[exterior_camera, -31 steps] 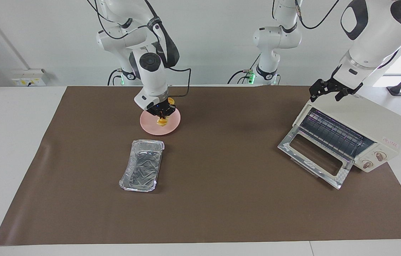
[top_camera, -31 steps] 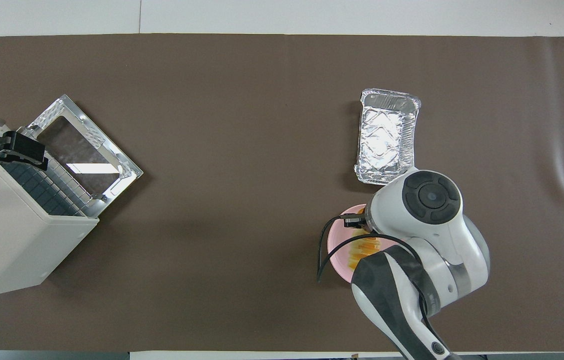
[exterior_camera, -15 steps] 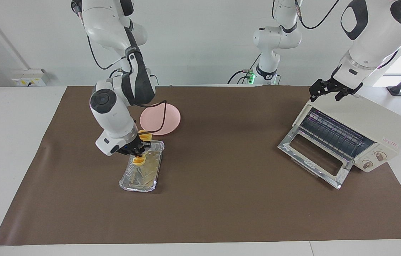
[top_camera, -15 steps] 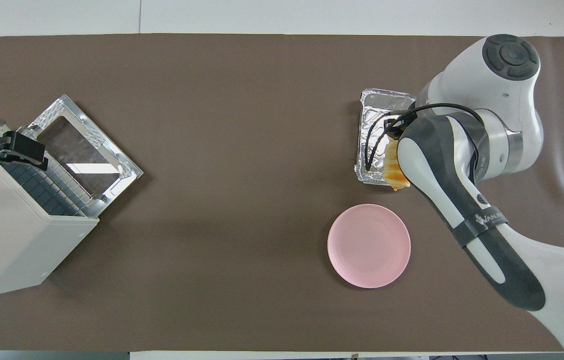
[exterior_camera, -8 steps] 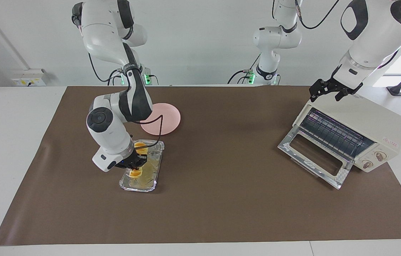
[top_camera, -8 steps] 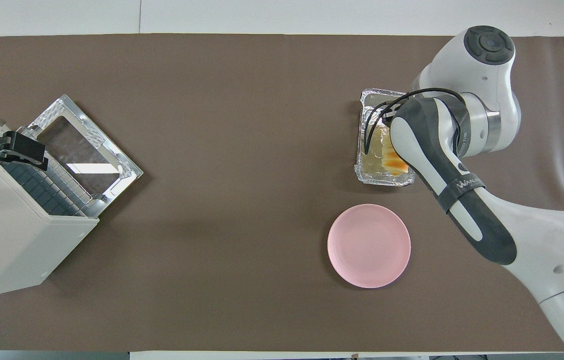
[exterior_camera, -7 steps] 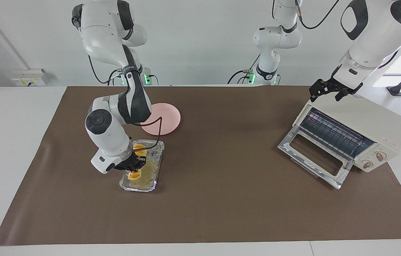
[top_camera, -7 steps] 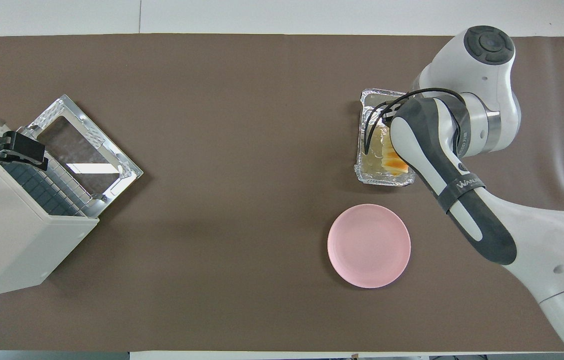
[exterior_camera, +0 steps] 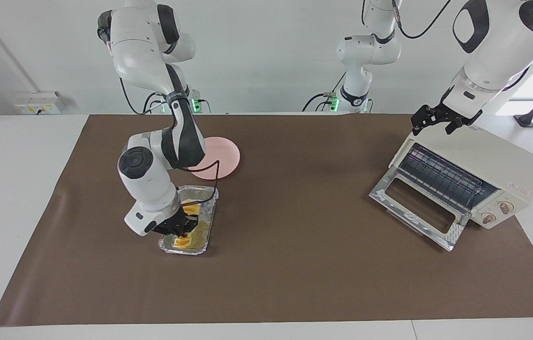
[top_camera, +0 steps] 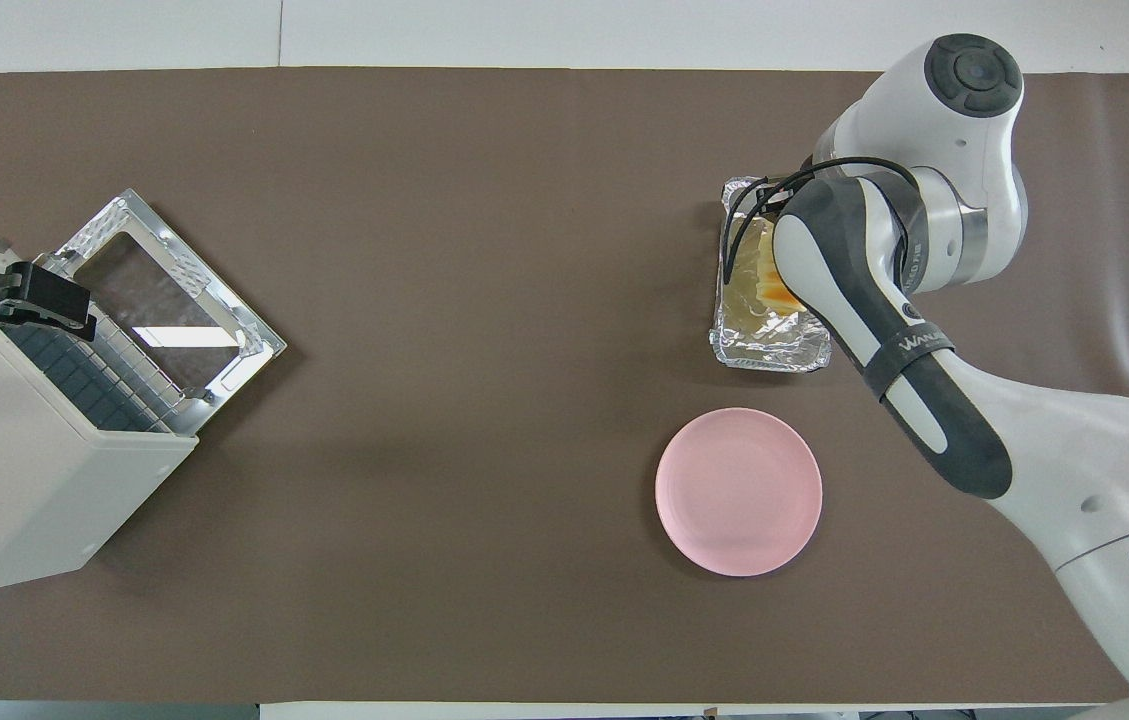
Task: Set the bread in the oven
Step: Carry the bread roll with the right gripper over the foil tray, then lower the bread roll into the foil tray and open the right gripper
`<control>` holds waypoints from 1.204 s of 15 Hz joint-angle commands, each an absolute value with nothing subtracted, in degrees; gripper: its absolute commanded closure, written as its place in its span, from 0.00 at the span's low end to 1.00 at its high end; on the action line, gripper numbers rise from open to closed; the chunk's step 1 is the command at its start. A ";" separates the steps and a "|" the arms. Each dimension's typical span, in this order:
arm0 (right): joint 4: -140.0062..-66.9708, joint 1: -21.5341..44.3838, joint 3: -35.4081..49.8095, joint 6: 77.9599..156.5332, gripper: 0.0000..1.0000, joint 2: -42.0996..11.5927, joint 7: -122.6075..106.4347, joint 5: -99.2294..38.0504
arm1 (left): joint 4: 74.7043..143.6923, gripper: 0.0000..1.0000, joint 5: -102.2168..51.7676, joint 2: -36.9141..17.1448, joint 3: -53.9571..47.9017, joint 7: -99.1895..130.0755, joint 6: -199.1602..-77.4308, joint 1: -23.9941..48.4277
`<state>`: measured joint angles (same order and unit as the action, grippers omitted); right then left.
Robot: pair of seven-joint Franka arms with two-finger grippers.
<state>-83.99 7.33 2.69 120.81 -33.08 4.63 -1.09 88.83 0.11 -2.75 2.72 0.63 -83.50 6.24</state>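
Hiding bread (top_camera: 772,283) in foil tray (top_camera: 754,345): R arm (top_camera: 829,260).

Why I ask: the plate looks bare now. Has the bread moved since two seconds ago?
Yes. The bread, shut in the right gripper, went from the pink plate down into the foil tray, farther from the robots.

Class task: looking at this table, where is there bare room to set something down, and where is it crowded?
Free: the brown mat between the pink plate and the oven. Crowded: the foil tray, where the right gripper holds the bread.
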 commanded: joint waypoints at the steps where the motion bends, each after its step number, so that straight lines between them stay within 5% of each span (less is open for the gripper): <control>1: -85.34 6.85 3.16 124.01 1.00 -33.58 4.39 -1.58 | 90.44 0.00 0.44 -1.14 2.55 -0.18 -83.67 5.71; 2: -85.52 7.20 3.08 123.93 1.00 -33.49 5.44 -1.58 | 90.44 0.00 0.44 -1.14 2.55 -0.18 -83.67 5.71; 3: -86.13 7.21 3.16 124.27 0.85 -33.31 6.75 -1.50 | 90.44 0.00 0.44 -1.14 2.55 -0.18 -83.67 5.71; 4: -86.83 7.38 3.16 124.36 0.37 -33.05 7.55 -1.49 | 90.44 0.00 0.44 -1.14 2.55 -0.18 -83.67 5.71; 5: -86.84 7.64 3.34 124.10 0.00 -32.96 8.43 -1.49 | 90.44 0.00 0.44 -1.14 2.55 -0.18 -83.67 5.71; 18: -88.32 6.95 2.90 110.30 0.00 -27.16 7.67 -0.70 | 90.44 0.00 0.44 -1.14 2.55 -0.18 -83.67 5.71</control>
